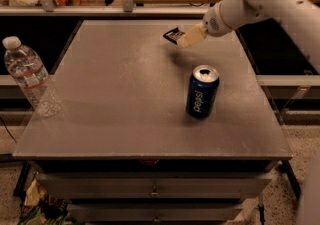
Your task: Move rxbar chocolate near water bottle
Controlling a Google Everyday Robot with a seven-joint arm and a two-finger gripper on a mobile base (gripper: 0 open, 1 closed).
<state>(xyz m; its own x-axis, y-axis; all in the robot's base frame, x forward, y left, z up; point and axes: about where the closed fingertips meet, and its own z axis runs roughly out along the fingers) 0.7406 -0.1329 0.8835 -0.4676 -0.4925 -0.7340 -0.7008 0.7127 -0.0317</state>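
Observation:
The rxbar chocolate (173, 35), a small dark bar with pale print, is held in my gripper (184, 38) above the far right part of the grey table (110, 99); its shadow lies on the tabletop below. The pale fingers (191, 35) are closed on its right end. The white arm reaches in from the upper right. The water bottle (31, 76), clear with a white cap and a white-and-red label, stands upright at the table's left edge, far from the bar.
A blue Pepsi can (202, 91) stands upright right of the table's middle, just in front of the gripper. Drawers sit under the tabletop at the front. A shelf with clutter runs along the back.

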